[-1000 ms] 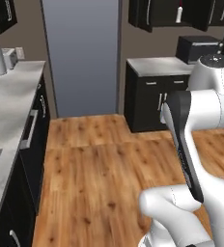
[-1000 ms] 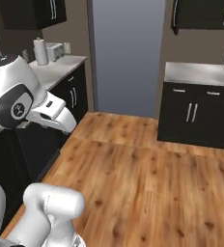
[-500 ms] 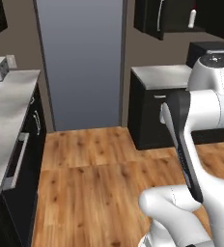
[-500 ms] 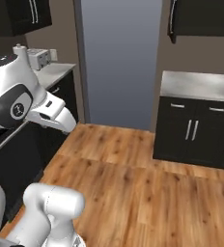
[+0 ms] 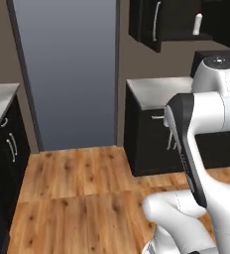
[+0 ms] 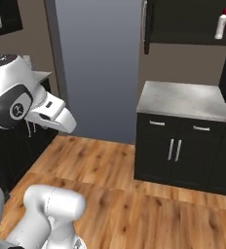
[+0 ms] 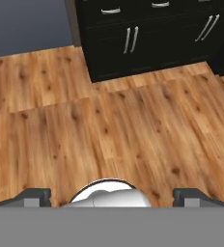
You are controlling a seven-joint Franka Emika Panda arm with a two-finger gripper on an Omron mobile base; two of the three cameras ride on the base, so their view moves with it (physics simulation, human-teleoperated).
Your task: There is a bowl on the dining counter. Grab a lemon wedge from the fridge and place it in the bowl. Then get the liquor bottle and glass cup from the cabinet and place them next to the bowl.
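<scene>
Black wall cabinet [image 5: 159, 22] hangs open at the upper right of the left base view, a white bottle [image 5: 198, 24] on its shelf. From the right base view, the same bottle [image 6: 221, 24] stands above the low surface [image 6: 183, 99]; the base should stop squarely before it. In the hand view, the claw [image 7: 111, 195] is wide and empty over wooden floor [image 7: 109, 130].

I see the cabinet [image 6: 193, 22] cut off at the top edge (its white bottle [image 6: 221, 24] too small to identify).
</scene>
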